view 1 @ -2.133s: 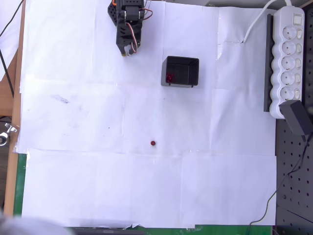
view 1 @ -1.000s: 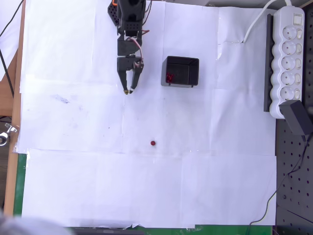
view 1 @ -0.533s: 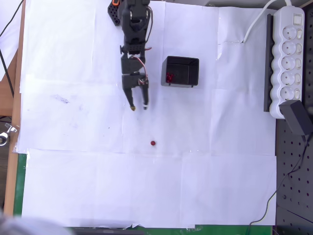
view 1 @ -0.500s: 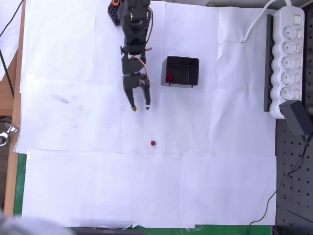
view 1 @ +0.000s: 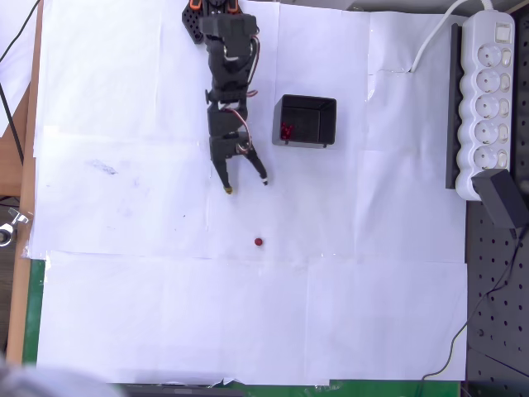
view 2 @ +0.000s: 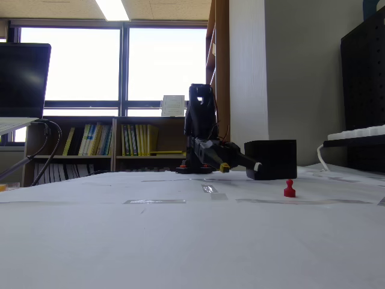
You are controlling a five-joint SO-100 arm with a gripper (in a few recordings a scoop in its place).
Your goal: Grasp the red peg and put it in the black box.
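A tiny red peg (view 1: 259,242) stands alone on the white paper, and in the fixed view it (view 2: 289,188) is upright in front of the box. The black box (view 1: 305,121) sits right of the arm, with a red thing inside it near its left wall; the fixed view shows the box (view 2: 271,159) behind the fingers. My gripper (view 1: 246,185) (view 2: 240,167) is open, fingers spread wide, hovering above the paper between box and peg. It holds nothing, and the peg lies below and slightly right of it in the overhead view.
A white power strip (view 1: 486,99) and a black adapter (view 1: 502,199) lie along the right edge. The paper ends at the wooden table edge (view 1: 25,190) on the left.
The arm has stretched down the picture from its folded pose toward the peg. Its jaws have spread from nearly closed to wide open.
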